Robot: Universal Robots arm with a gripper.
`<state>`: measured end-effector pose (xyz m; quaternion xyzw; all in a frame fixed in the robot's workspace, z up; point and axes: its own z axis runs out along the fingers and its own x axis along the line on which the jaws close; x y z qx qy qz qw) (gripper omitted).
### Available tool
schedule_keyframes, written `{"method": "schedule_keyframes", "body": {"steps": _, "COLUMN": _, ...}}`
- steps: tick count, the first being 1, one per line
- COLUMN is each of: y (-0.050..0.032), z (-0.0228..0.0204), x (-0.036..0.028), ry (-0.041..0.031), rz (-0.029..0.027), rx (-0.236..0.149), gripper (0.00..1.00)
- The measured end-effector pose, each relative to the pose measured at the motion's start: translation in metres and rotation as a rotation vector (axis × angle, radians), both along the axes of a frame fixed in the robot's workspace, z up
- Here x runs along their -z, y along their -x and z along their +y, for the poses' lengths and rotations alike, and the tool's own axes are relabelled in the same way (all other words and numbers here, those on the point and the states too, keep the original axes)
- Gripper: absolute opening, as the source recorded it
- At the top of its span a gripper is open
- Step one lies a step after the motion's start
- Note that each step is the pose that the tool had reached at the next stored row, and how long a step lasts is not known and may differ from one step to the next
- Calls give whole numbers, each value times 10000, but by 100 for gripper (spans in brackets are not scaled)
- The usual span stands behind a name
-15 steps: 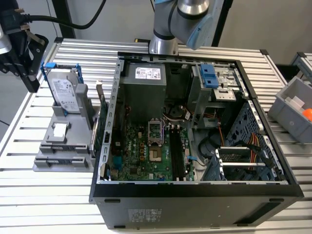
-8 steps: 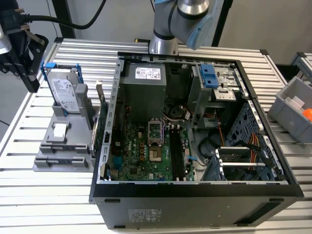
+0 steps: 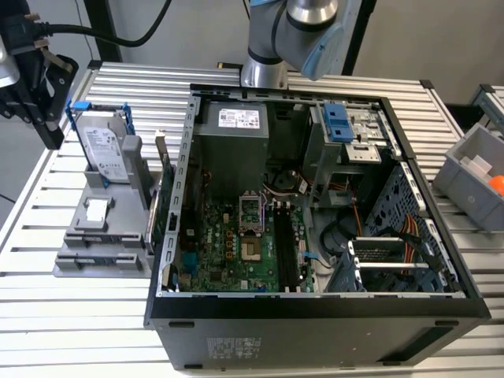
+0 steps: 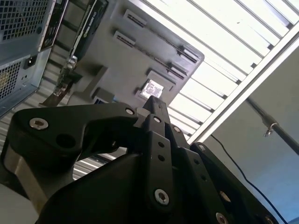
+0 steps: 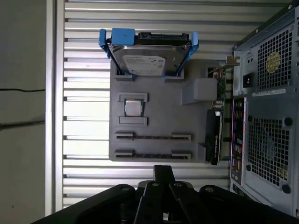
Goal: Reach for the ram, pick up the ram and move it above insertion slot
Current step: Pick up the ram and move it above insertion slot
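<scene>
Two thin dark ram sticks (image 5: pixel 153 137) lie on edge in the grooves of a grey holder plate (image 5: pixel 159 102), one beside the other (image 5: pixel 153 155). In the exterior view this holder (image 3: pixel 94 236) sits on the table at the exterior view's left of the open computer case. My gripper (image 5: pixel 163 170) hangs above the table at the exterior view's upper left, apart from the sticks, fingers shut with nothing between them. It is also in the second wrist view (image 4: pixel 153 101) and the exterior view (image 3: pixel 52 140). The long black insertion slots (image 3: pixel 287 250) lie on the green motherboard inside the case.
The holder also carries a hard drive in a blue frame (image 5: pixel 145 56), a processor chip (image 5: pixel 133 108) and an expansion card (image 5: pixel 214 135) standing on edge by the case wall (image 3: pixel 175 197). A grey bin (image 3: pixel 476 177) stands at the exterior view's right. The table is slatted metal.
</scene>
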<state>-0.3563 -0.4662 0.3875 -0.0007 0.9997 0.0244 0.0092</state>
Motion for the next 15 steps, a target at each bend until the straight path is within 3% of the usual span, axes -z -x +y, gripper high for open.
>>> {"method": "schedule_keyframes", "body": {"steps": 15, "y": 0, "z": 0, "x": 0, "ry": 0, "rz": 1, "rx": -765, "gripper": 0}}
